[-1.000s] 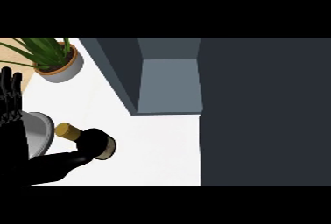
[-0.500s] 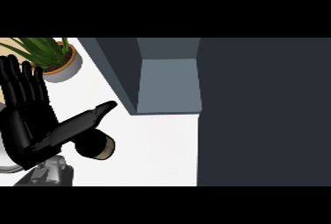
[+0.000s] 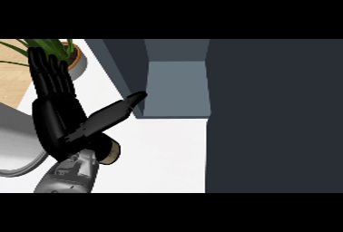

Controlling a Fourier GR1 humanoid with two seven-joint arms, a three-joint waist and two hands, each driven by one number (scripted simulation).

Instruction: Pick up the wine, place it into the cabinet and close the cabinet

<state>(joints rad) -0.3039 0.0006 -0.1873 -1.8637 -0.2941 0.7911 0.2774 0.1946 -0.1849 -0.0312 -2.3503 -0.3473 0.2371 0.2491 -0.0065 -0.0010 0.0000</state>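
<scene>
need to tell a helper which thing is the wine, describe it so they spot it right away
Start at the open grey cabinet at the top, then go down-left across the white counter to the black left hand. Just under its thumb, beside the wrist, peeks the dark wine bottle with a tan-rimmed base, the only tan-tipped thing there.

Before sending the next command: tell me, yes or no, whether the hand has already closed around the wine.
No. The left hand is open, fingers straight, thumb out, with the wine mostly hidden beneath it.

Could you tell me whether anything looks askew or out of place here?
Nothing stands out. The wine is mostly hidden behind the open left hand, the cabinet stands open, and the potted plant sits upright.
</scene>
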